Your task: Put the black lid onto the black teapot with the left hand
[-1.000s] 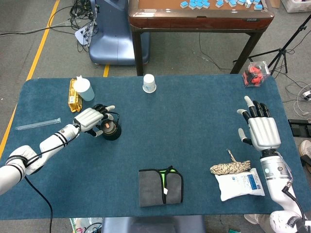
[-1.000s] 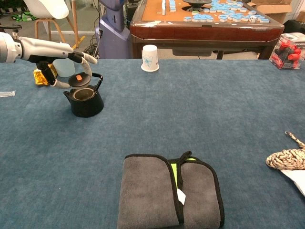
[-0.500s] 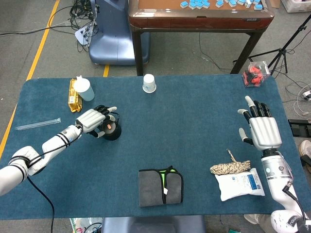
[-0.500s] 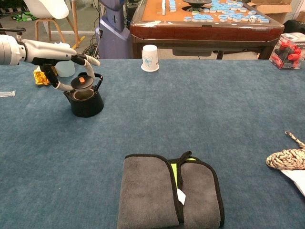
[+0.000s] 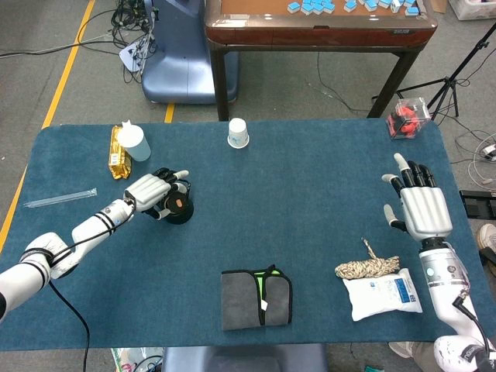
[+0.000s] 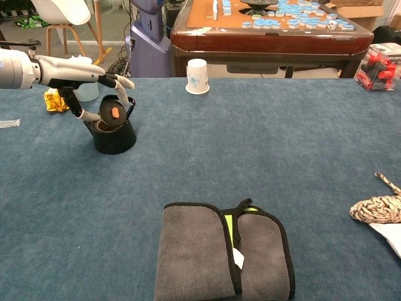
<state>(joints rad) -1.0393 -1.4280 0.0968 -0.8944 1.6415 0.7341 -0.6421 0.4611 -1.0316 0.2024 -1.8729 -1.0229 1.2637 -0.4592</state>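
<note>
The black teapot [image 6: 115,138] [image 5: 180,213] stands on the blue table at the left. My left hand [image 6: 88,78] [image 5: 152,191] hovers at its top and pinches the black lid [image 6: 112,115] [image 5: 177,204] with the orange knob. The lid is tilted steeply, its top turned toward the chest camera, with its lower edge at the teapot's mouth. My right hand [image 5: 419,204] is raised over the table's right side, fingers spread, holding nothing; the chest view does not show it.
A white paper cup [image 6: 197,76] stands at the back centre. A clear cup [image 5: 136,143] and a gold packet [image 5: 116,151] lie behind the teapot. A folded grey cloth [image 6: 224,251] lies at the front centre, with a rope [image 5: 367,266] and white pack [image 5: 384,292] on the right.
The left hand has lowered the lid from just above the teapot onto its mouth and tipped it up on edge. The right hand has barely moved.
</note>
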